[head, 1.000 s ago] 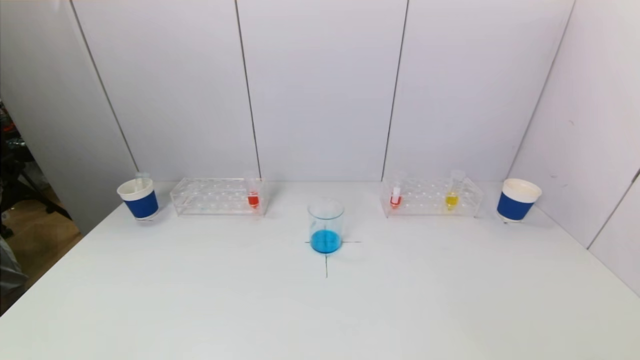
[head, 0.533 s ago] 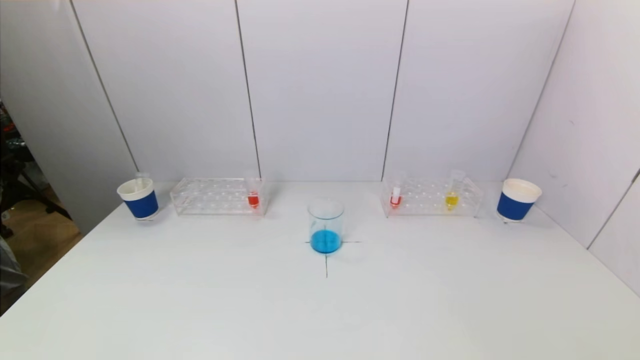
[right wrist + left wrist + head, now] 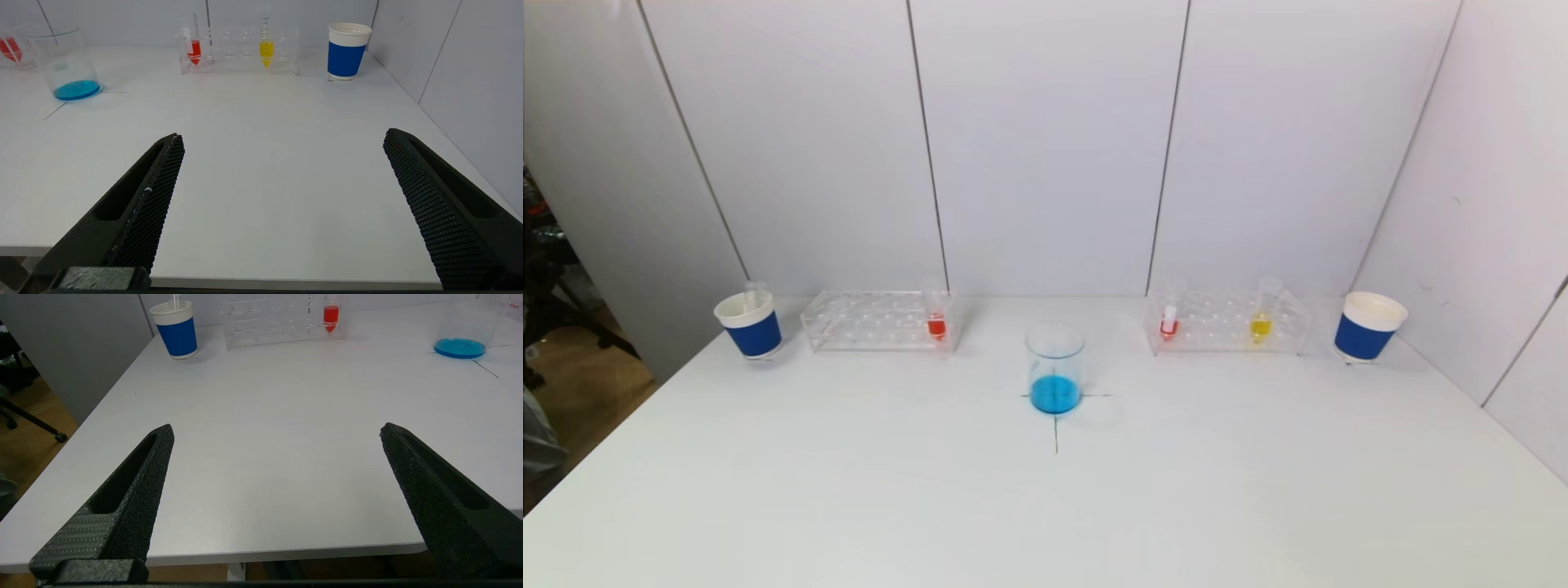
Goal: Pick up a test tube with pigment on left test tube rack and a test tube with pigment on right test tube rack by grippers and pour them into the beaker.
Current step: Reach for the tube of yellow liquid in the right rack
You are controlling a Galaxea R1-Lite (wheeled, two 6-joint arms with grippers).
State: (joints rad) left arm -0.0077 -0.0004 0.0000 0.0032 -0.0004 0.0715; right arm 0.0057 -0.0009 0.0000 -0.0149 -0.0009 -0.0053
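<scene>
A glass beaker (image 3: 1054, 367) with blue liquid stands mid-table on a drawn cross. The clear left test tube rack (image 3: 878, 320) holds one test tube with red pigment (image 3: 937, 325) at its right end. The right test tube rack (image 3: 1227, 322) holds a red tube (image 3: 1169, 324) and a yellow tube (image 3: 1260, 325). Neither arm shows in the head view. My left gripper (image 3: 277, 430) hangs open at the table's near edge, nothing between its fingers. My right gripper (image 3: 282, 136) is open and empty too, also back at the near edge.
A blue-and-white paper cup (image 3: 749, 324) with a clear tube in it stands left of the left rack. A second such cup (image 3: 1368, 326) stands right of the right rack. White panel walls close in behind and on the right.
</scene>
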